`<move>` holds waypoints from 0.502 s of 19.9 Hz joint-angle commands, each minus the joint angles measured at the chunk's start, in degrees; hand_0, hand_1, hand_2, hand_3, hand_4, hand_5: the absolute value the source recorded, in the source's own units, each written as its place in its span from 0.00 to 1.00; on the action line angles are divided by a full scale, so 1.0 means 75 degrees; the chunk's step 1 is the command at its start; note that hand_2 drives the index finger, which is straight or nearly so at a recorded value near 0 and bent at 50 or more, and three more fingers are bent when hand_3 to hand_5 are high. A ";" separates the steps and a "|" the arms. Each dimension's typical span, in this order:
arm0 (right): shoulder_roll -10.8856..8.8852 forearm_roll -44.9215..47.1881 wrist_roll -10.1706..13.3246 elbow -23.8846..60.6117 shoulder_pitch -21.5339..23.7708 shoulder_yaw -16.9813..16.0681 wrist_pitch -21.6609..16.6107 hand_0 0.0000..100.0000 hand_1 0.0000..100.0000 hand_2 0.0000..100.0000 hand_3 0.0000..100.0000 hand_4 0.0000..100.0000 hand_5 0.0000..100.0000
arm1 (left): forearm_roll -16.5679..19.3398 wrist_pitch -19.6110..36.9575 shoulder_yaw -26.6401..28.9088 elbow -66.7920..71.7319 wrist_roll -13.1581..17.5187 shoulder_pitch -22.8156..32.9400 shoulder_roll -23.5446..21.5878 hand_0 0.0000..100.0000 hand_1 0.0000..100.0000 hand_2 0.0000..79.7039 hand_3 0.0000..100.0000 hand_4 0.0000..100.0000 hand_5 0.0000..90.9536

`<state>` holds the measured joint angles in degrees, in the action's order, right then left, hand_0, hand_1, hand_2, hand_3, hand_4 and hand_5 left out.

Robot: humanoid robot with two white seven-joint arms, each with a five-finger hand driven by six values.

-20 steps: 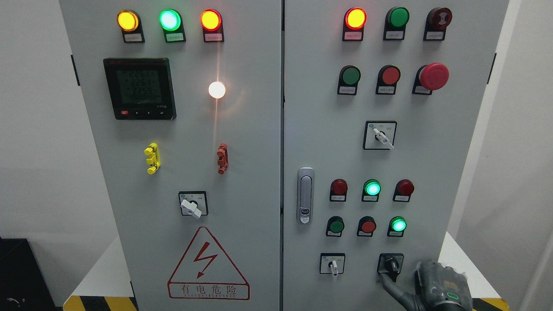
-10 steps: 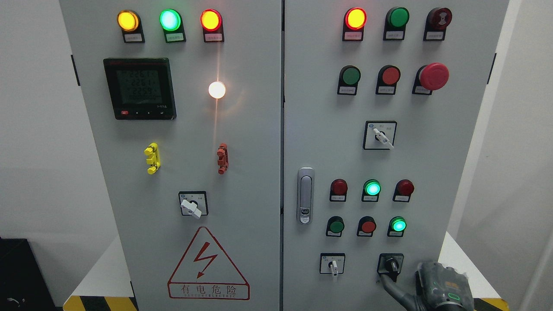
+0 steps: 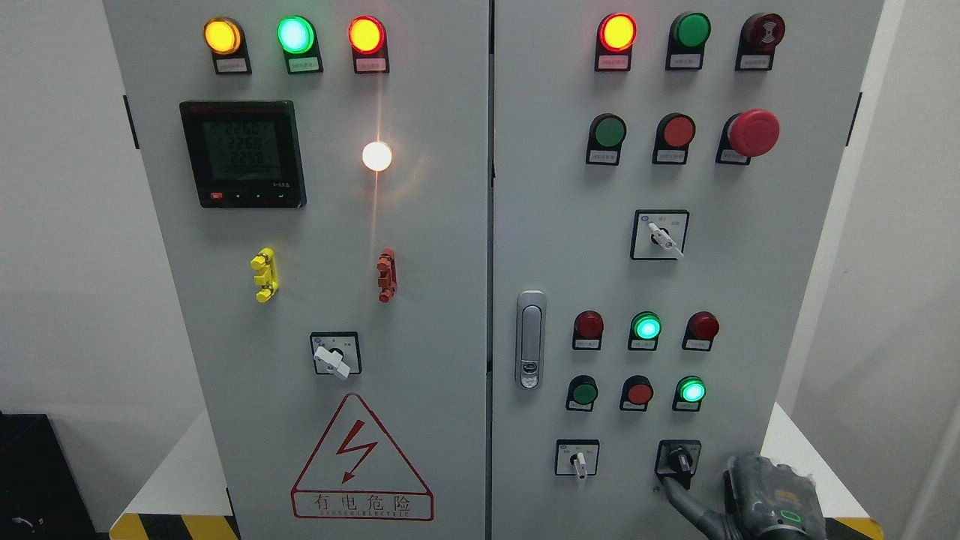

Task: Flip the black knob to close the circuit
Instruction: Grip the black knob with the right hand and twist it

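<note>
The right hand point(image 3: 761, 502) enters at the lower right corner of the head view, its grey body low against the right door point(image 3: 712, 285) of the cabinet. One dark finger point(image 3: 679, 499) stretches up and to the left, its tip touching, or just under, the lower edge of the black knob point(image 3: 681, 459). The finger is extended and grips nothing; the state of the other fingers cannot be told, as they are cut off by the frame edge. A small green light shows on the back of the hand. The left hand is out of view.

The black knob sits on a black square plate at the bottom right of the right door, its handle tilted slightly from upright, with the top leaning left.

To its left, on the same row, stands a white switch point(image 3: 577, 459) with its lever pointing down. Above the knob are two rows of three round lamps; the middle lamp point(image 3: 646, 327) of the upper row and the right lamp point(image 3: 691, 391) of the lower row glow green. Higher up are another white switch point(image 3: 660, 235), a red mushroom button point(image 3: 752, 133) and a lit red lamp point(image 3: 617, 32). A metal door handle point(image 3: 530, 339) stands near the door's left edge. The left door carries a digital meter point(image 3: 242, 154), a bright white lamp point(image 3: 376, 156) and a red warning triangle point(image 3: 361, 459). Nothing stands between the hand and the knob.
</note>
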<state>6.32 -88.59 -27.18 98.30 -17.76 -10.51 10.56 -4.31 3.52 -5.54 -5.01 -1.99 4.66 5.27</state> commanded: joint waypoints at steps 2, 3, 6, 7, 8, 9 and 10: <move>-0.0022 -0.0001 0.0003 -0.0029 0.0001 -0.0040 0.0010 0.00 0.00 0.88 1.00 0.89 0.87 | 0.0000 0.0000 0.0000 0.0000 -0.0005 0.0000 0.0000 0.12 0.56 0.00 0.00 0.00 0.00; -0.0046 0.0011 0.0003 -0.0017 0.0001 -0.0040 0.0022 0.00 0.00 0.88 1.00 0.89 0.87 | 0.0000 0.0000 0.0000 0.0000 -0.0005 0.0000 0.0000 0.12 0.56 0.00 0.00 0.00 0.00; -0.0069 0.0022 0.0003 -0.0041 -0.0011 -0.0169 0.0010 0.00 0.00 0.88 1.00 0.89 0.87 | 0.0000 0.0000 0.0000 0.0000 -0.0005 0.0000 0.0000 0.12 0.56 0.00 0.00 0.00 0.00; -0.0069 0.0022 0.0003 -0.0064 -0.0011 -0.0181 0.0010 0.00 0.00 0.88 1.00 0.90 0.87 | 0.0000 0.0000 0.0000 0.0000 -0.0005 0.0000 0.0000 0.12 0.56 0.00 0.00 0.00 0.00; -0.0069 0.0034 0.0003 -0.0076 -0.0011 -0.0193 0.0010 0.00 0.00 0.88 1.00 0.90 0.87 | 0.0000 0.0000 0.0000 0.0000 -0.0005 0.0000 0.0000 0.12 0.56 0.00 0.00 0.00 0.00; -0.0069 0.0034 0.0003 -0.0076 -0.0011 -0.0204 0.0010 0.00 0.00 0.88 1.00 0.90 0.87 | 0.0000 0.0000 0.0000 0.0000 -0.0005 0.0000 0.0000 0.12 0.56 0.00 0.00 0.00 0.00; -0.0069 0.0046 0.0003 -0.0064 -0.0011 -0.0228 0.0010 0.00 0.00 0.88 1.00 0.90 0.87 | 0.0000 0.0000 0.0000 0.0000 -0.0005 0.0000 0.0000 0.12 0.56 0.00 0.00 0.00 0.00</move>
<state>6.07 -88.45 -27.17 98.09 -17.77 -11.05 10.61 -4.31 3.52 -5.54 -5.01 -1.98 4.66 5.27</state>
